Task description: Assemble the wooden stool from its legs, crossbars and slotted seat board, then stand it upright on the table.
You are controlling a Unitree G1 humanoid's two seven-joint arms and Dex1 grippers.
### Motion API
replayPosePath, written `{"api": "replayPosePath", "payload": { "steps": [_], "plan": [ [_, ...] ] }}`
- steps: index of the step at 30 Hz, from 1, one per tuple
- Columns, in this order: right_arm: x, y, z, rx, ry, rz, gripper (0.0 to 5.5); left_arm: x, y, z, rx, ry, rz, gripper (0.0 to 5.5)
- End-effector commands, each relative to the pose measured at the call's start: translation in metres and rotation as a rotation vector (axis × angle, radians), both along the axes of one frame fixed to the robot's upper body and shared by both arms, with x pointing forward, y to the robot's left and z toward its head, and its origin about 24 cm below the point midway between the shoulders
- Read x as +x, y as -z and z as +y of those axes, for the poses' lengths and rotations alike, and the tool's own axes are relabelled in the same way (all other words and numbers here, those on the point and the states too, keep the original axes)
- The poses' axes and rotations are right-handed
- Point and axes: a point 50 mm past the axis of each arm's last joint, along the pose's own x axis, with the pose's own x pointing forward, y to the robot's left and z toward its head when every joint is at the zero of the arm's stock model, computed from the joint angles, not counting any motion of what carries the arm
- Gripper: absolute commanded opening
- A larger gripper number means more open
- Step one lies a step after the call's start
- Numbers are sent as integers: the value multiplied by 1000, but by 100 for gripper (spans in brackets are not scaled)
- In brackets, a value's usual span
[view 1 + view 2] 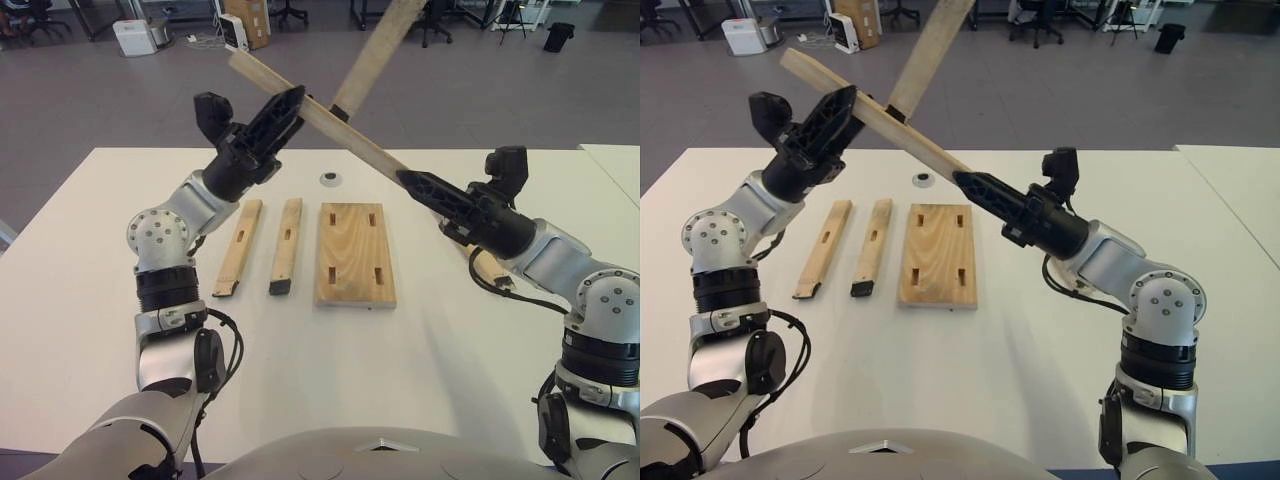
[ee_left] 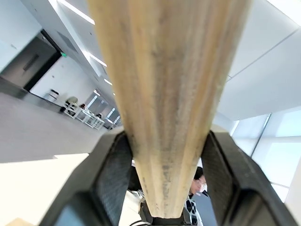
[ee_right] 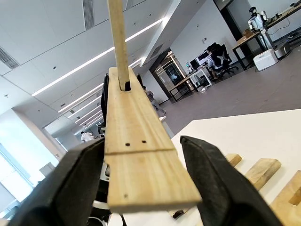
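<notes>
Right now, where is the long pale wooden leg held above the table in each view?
Left eye view: long pale wooden leg slants across upper centre.
Right eye view: upper left of centre.
Left wrist view: down the middle.
Right wrist view: lower centre.
Shared landmark: thin wooden crossbar standing in its slot.

Bench (image 1: 90,330): white.
Seat board (image 1: 355,255): flat, lower than and between left pincer (image 1: 290,100) and right pincer (image 1: 405,180).
First leg (image 1: 239,246), second leg (image 1: 286,245): side by side, below left pincer.
</notes>
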Motion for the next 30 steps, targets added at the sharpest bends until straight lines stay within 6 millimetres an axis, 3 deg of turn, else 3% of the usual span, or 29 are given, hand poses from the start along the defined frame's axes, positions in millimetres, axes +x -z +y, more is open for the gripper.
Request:
{"api": "replayPosePath", "payload": {
  "steps": [1, 5, 10, 20, 30],
  "plan": [
    [16, 12, -18, -85, 185, 74, 299, 5, -14, 11, 50, -50, -80, 207],
    [22, 26, -45, -128, 340, 123, 299, 1, -15, 25, 150, -22, -113, 206],
    [23, 34, -60, -164, 411, 132, 299, -2, -4, 30, 347, -52, -211, 206],
    [21, 42, -64, -225, 427, 152, 299, -12, 36, 35, 694, 8, -406, 206],
    [21, 45, -61, -251, 431, 151, 299, -14, 54, 34, 767, 16, -445, 206]
  ]
}}
